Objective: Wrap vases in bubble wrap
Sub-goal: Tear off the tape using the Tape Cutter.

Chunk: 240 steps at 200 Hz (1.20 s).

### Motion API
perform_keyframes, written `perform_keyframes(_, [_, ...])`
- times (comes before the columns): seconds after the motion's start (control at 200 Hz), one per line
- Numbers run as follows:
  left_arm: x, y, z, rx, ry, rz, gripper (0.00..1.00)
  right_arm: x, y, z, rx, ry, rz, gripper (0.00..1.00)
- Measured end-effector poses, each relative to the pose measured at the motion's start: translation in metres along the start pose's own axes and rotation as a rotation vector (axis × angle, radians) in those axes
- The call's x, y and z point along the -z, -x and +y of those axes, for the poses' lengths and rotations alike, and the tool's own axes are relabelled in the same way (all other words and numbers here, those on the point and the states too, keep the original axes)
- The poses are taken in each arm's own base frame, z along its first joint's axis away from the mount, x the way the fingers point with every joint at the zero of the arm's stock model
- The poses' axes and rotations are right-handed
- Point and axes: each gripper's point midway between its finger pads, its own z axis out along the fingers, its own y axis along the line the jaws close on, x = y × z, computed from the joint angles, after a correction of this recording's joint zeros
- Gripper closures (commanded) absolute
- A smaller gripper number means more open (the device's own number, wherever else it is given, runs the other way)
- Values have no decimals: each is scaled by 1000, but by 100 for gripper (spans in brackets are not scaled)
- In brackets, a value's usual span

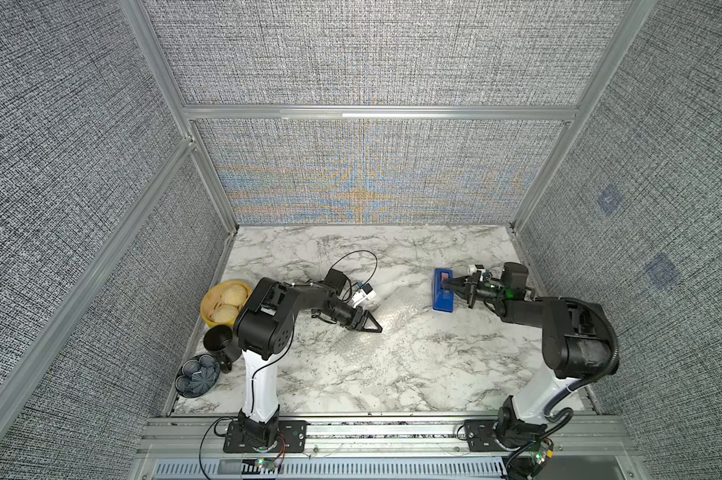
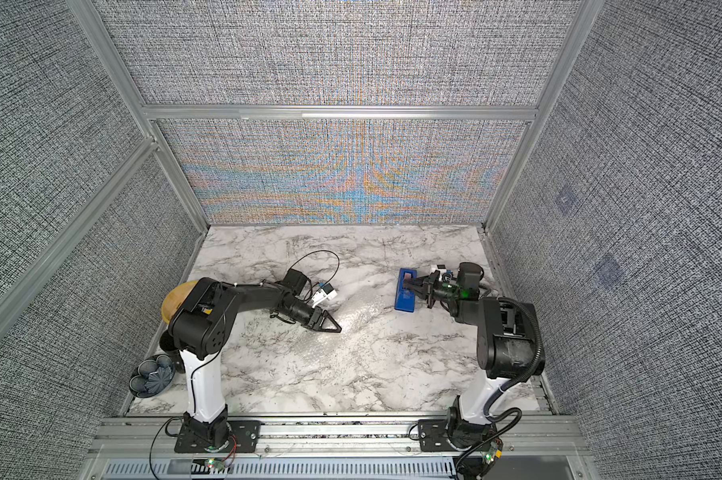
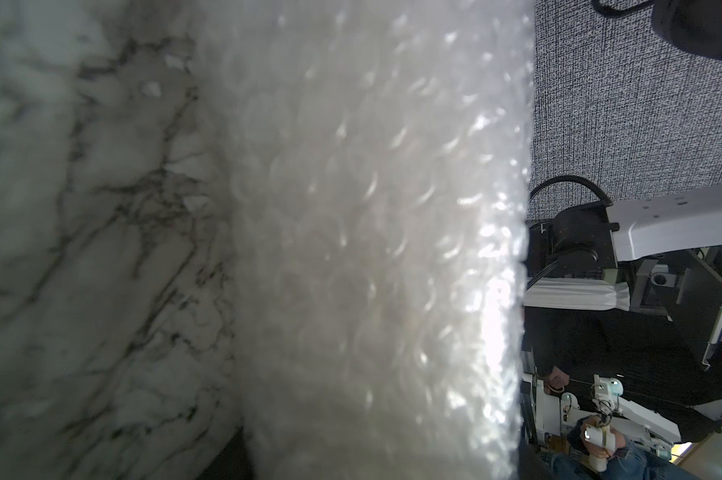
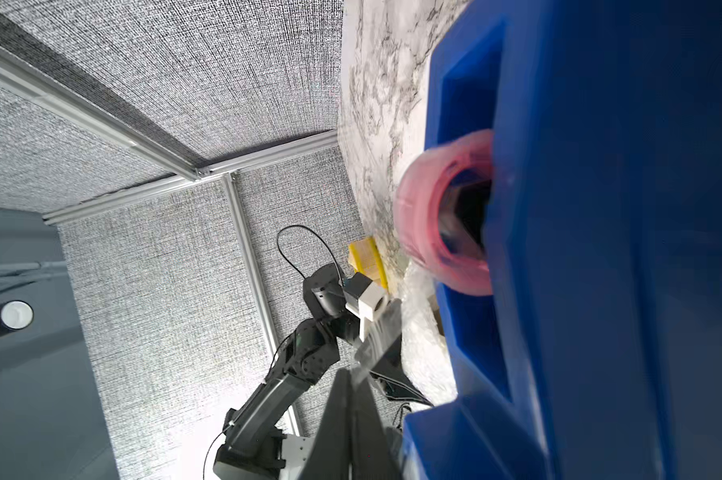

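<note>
A white marble desk [image 1: 351, 386] with grey veins sits inside a booth of grey woven walls [image 1: 372, 62] held by aluminium rails [image 1: 376, 113]. Two black-and-white arms rise from the near edge.

A clear, bubbled wrap [image 1: 396, 316] lies crumpled mid-desk, faintly glistening. The left claw [image 1: 378, 329] points its tip down at the wrap's left side. I cannot tell whether it is open or pinching the wrap. The vase cannot be made out in any view.

Toward the far right a blue dispenser [image 1: 442, 299] stands on the desk. The right claw [image 1: 446, 286] is closed, its tip at the dispenser's top.

Along the left edge are a yellow bowl [image 1: 206, 309] of cream shell shapes, a black cup [image 1: 220, 338] and a dark flower-shaped dish [image 1: 197, 376].

In a top view the left arm covers most of the bowl [image 2: 174, 301] and nearly all of the cup [image 2: 166, 343].

In the left wrist view the wrap [image 3: 372, 249] bulges close to the lens beside bare desk [image 3: 80, 208]. Past it is a person [image 3: 642, 365] in a dark top and jeans.

The right wrist view shows, close up, a pink roll [image 4: 442, 216] seated in the dispenser [image 4: 600, 249]. It also shows the claw's fingers [image 4: 342, 415] pressed together and a clear strip [image 4: 374, 336] at their tip. I cannot tell whether the strip is held.
</note>
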Motion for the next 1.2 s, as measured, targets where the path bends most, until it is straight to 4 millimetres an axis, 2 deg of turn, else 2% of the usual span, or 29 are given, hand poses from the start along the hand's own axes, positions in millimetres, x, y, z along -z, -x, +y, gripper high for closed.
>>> perform_keyframes(0.11, [0, 0, 1, 2, 0, 1, 41, 1, 0, -6, 3, -8, 5, 100])
perform_keyframes(0.23, [0, 1, 0, -2, 1, 0, 41, 0, -1, -38, -50, -57, 21, 100])
perform_keyframes(0.32, [-1, 0, 0, -4, 4, 2, 41, -1, -5, -49, -66, -84, 29, 100])
perform_keyframes(0.39, [0, 0, -1, -10, 7, 1, 41, -4, -16, -39, -73, -66, 29, 100])
perform_keyframes(0.495, [0, 0, 0, -20, 18, -2, 41, -5, -31, 9, 23, -31, 25, 100])
perform_keyframes(0.545, [0, 0, 0, -20, 18, -2, 41, -2, -32, 17, 78, -30, 9, 100])
perform_keyframes(0.59, [-1, 0, 0, -19, 18, -1, 41, 1, -32, 6, 71, -27, 1, 100])
perform_keyframes(0.625, [-1, 0, 1, -19, 18, -1, 41, 1, -34, -10, 29, -36, 0, 100])
perform_keyframes(0.665, [-1, 1, 1, -19, 18, -2, 41, 0, -40, -39, -94, -79, 10, 100])
perform_keyframes(0.705, [-1, 1, 1, -20, 17, -2, 41, 0, -47, -53, -159, -108, 21, 100])
perform_keyframes(0.821, [-1, 3, 0, -21, 17, -3, 41, 2, -48, -32, -57, -77, 22, 100])
perform_keyframes(0.881, [0, 4, -1, -25, 17, -5, 41, 5, -53, -30, -30, -82, 24, 100])
perform_keyframes(0.981, [0, 4, -1, -27, 17, -5, 41, 12, -67, -37, 7, -119, 37, 100])
perform_keyframes(1.201, [-1, 3, 1, -17, 15, 2, 41, 25, -80, -65, 50, -220, 72, 100])
